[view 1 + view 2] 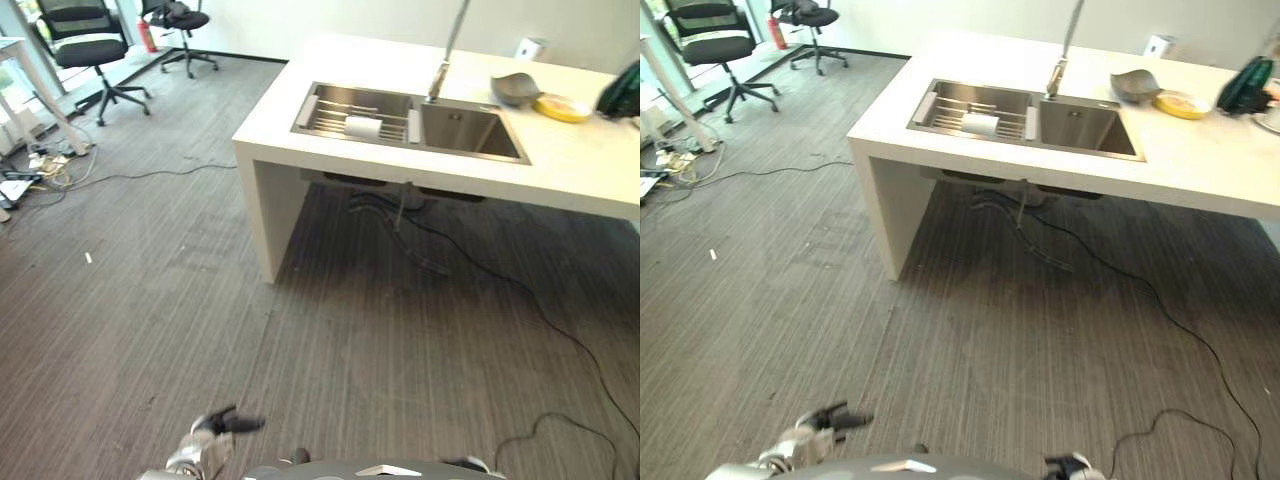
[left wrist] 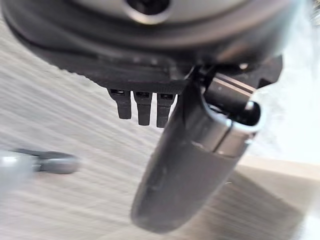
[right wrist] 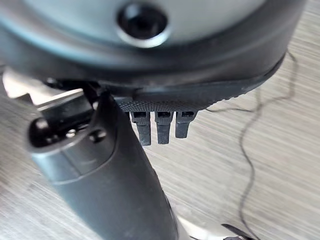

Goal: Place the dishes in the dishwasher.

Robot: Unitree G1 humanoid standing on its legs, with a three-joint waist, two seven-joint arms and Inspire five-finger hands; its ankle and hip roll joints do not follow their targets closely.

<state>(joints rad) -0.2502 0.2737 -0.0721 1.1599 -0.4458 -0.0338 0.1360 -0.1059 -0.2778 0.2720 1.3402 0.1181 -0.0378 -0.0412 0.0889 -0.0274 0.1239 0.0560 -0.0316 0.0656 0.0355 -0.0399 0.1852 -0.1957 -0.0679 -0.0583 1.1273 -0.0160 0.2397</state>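
Nearest, the left hand (image 1: 222,427) hangs low over the carpet with fingers extended and relaxed, holding nothing. The right hand (image 3: 150,125) hangs likewise, fingers straight, empty.

Ahead stands a white counter (image 1: 330,140) with a sink (image 1: 410,122) set into it. The dishes lie well apart from both hands, on the counter's far right: a grey bowl (image 1: 515,88) just beside a yellow plate (image 1: 563,107), past the sink and faucet (image 1: 447,52). They lie forward and to the right, so the right hand is judged slightly nearer. No dishwasher can be identified.
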